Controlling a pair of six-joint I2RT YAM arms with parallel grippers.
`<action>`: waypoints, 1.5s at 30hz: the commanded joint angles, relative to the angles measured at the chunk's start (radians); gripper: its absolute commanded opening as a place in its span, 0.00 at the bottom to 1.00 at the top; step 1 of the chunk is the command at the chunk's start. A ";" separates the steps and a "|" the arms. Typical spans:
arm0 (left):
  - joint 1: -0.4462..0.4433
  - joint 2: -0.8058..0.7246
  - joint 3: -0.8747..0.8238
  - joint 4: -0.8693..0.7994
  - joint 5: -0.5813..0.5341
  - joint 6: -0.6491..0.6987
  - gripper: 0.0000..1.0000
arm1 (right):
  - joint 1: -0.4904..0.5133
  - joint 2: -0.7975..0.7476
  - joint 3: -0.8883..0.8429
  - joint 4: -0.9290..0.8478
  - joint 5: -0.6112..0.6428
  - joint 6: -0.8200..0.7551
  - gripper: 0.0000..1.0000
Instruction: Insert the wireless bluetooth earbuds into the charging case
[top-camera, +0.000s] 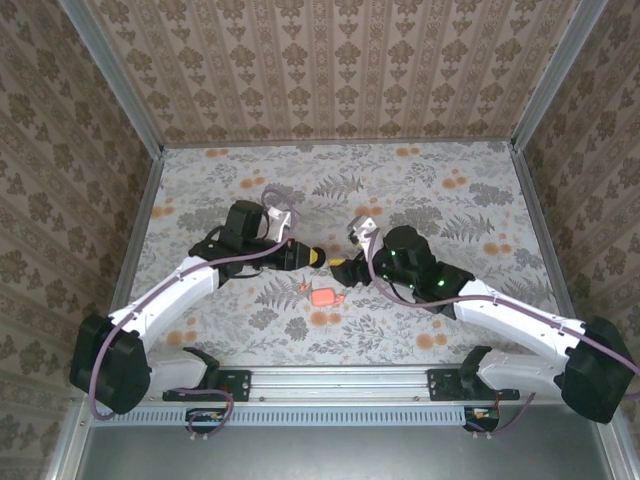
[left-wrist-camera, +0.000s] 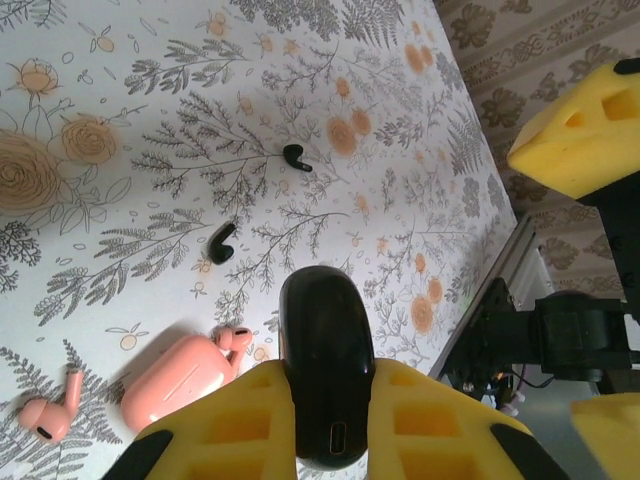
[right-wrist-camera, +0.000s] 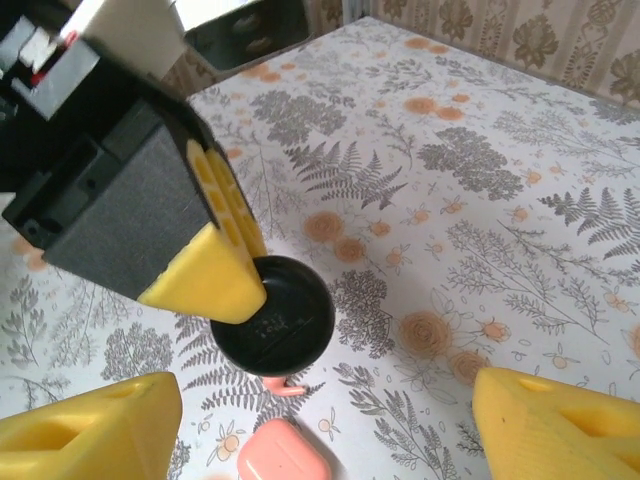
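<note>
Earbuds (left-wrist-camera: 221, 243) lie in open room on my left wrist camera: bare flowered table (left-wrist-camera: 120, 90) all around the pair, the metal edge rail (left-wrist-camera: 515, 255) well off to the right. Both sit beyond the left claw (left-wrist-camera: 328, 430), which is pinched on the charging case, a round black disc (left-wrist-camera: 325, 330) with a port in its rim. The nearer bud is just past the disc, the other farther out, the two apart. They are tiny, black and short-stemmed. Another charging case (left-wrist-camera: 178, 380), salmon pink with rounded corners, lies just left of my claw, with two pink earbuds (left-wrist-camera: 48, 412) by it.

On the right wrist camera the right claw (right-wrist-camera: 325, 385) is spread wide, gripping nothing. The pink case lies at the bottom edge between its fingers, the disc just beyond, and clear table runs to the wall (right-wrist-camera: 520, 40).

From the top camera both claws stand close together mid-table. The pink case is just nearer the bases, with free surface out to the back and both sides.
</note>
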 joint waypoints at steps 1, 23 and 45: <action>0.012 -0.033 -0.031 0.119 0.027 -0.047 0.05 | -0.055 -0.042 -0.028 0.059 -0.118 0.119 0.78; 0.029 -0.118 -0.128 0.519 0.041 -0.213 0.06 | -0.382 0.049 -0.065 0.485 -0.639 0.687 0.68; 0.012 -0.092 -0.078 0.701 0.157 -0.277 0.06 | -0.401 0.139 0.002 0.760 -0.845 0.915 0.66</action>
